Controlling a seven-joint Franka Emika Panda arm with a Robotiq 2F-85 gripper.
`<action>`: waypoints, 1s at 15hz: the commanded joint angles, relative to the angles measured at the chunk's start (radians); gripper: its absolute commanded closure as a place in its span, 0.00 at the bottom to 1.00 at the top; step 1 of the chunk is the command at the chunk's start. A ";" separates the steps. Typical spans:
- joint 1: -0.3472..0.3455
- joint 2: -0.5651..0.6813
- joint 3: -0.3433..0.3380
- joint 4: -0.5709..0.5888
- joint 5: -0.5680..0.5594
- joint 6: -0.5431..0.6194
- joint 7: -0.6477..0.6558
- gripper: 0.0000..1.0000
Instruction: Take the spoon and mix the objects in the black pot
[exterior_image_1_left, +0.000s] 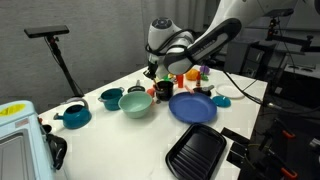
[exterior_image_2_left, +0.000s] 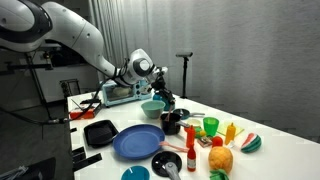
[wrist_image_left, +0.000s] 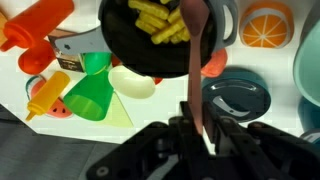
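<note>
The small black pot (wrist_image_left: 125, 45) sits at the top of the wrist view and holds several yellow sticks (wrist_image_left: 160, 18). My gripper (wrist_image_left: 200, 130) is shut on the dark reddish handle of the spoon (wrist_image_left: 193, 50). The spoon reaches down into the pot among the sticks, and its bowl end is visible there. In an exterior view the gripper (exterior_image_2_left: 163, 101) hangs just above the pot (exterior_image_2_left: 171, 124), between the green bowl and the toy food. It also shows in an exterior view (exterior_image_1_left: 157, 72) over the middle of the table.
A green bowl (exterior_image_1_left: 135, 103), blue plate (exterior_image_1_left: 192, 107), two teal pots (exterior_image_1_left: 110, 97) and a black ridged tray (exterior_image_1_left: 196, 152) stand around. A green cup (wrist_image_left: 92, 95), white egg (wrist_image_left: 132, 80), teal lid (wrist_image_left: 235, 95), orange slice (wrist_image_left: 265, 25) and toy bottles (wrist_image_left: 45, 95) crowd the pot.
</note>
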 joint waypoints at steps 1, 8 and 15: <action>-0.008 0.004 -0.005 0.048 0.012 -0.001 -0.003 0.96; 0.001 0.010 -0.083 0.041 -0.039 0.015 0.045 0.96; 0.038 0.033 -0.132 0.024 -0.138 0.019 0.091 0.96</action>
